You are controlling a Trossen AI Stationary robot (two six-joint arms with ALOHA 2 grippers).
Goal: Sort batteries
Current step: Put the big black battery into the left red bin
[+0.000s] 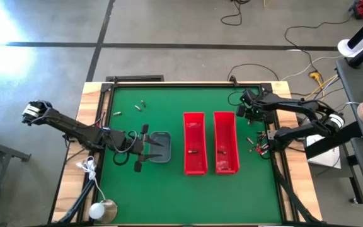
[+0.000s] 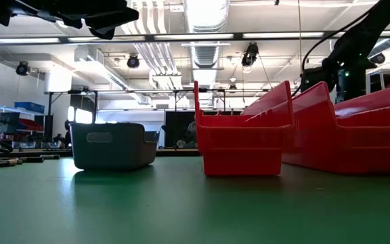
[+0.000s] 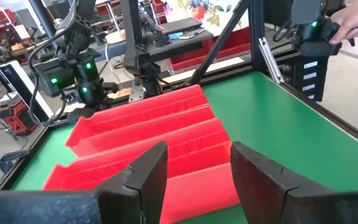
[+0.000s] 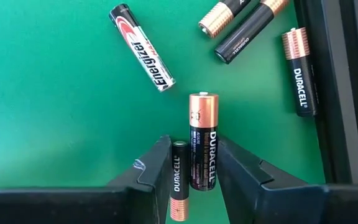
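High view shows the green counter with two long red bins side by side right of its middle, each with a small dark battery lying on its floor. Left of them sits the small grey tray. The left arm reaches in from the counter's left edge, its left end effector just beside the tray on the tray's left, fingers partly open and holding nothing; the left wrist view looks between those fingers toward the red bins.

At the counter's far right corner the right end effector is low over the green surface near the black frame edge. The right wrist view shows its two fingers narrowed around two batteries lying side by side between them: a larger Duracell battery with a copper top, and a slimmer Duracell battery touching it. Whether the fingers press on the pair cannot be told.

Loose on the green nearby lie an Energizer battery, two more batteries near each other, and another Duracell beside the frame. A few small batteries lie scattered at the far left of the counter, and a few more by the right edge.
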